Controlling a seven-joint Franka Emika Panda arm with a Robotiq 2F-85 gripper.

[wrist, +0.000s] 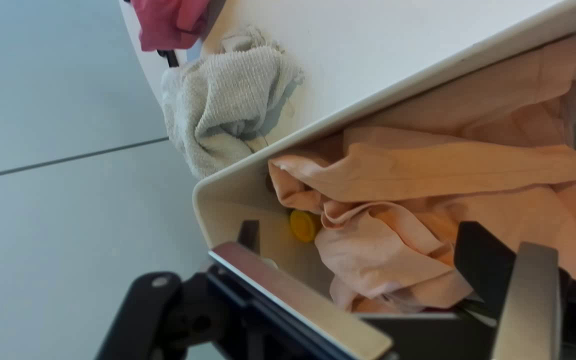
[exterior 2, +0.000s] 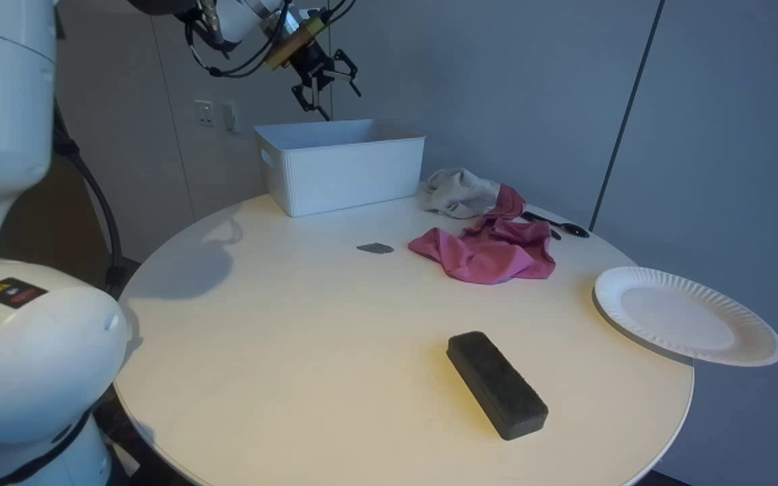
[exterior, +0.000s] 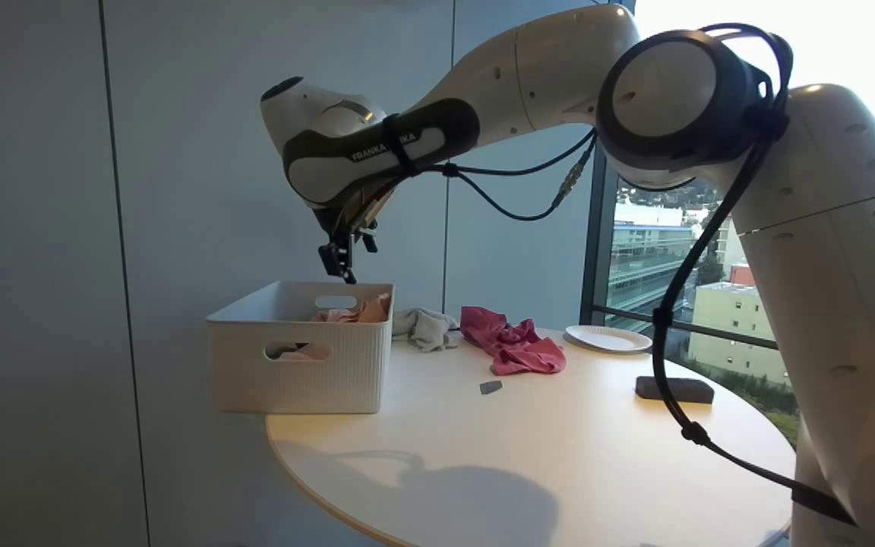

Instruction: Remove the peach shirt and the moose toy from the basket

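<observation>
"Leftmost in the wrist view?"
"A red cloth (wrist: 228,97), outside the basket (exterior 2: 355,174)."
"The gripper (exterior 2: 343,106)?"
"Above the basket, jaws apart, empty."
"And the peach shirt (wrist: 448,170)?"
"Inside, below the gripper, its long fold running off rightward. Descending should reach it. I can't identify the moose toy."

At eleven o'clock in an exterior view, basket (exterior 2: 355,177) hiding its contents, in the wrist view, shirt (wrist: 443,170) cut off at three o'clock, red cloth (wrist: 167,24) cropped at eleven, round yellow thing (wrist: 302,226) at six, partly covered, kind unclear
</observation>
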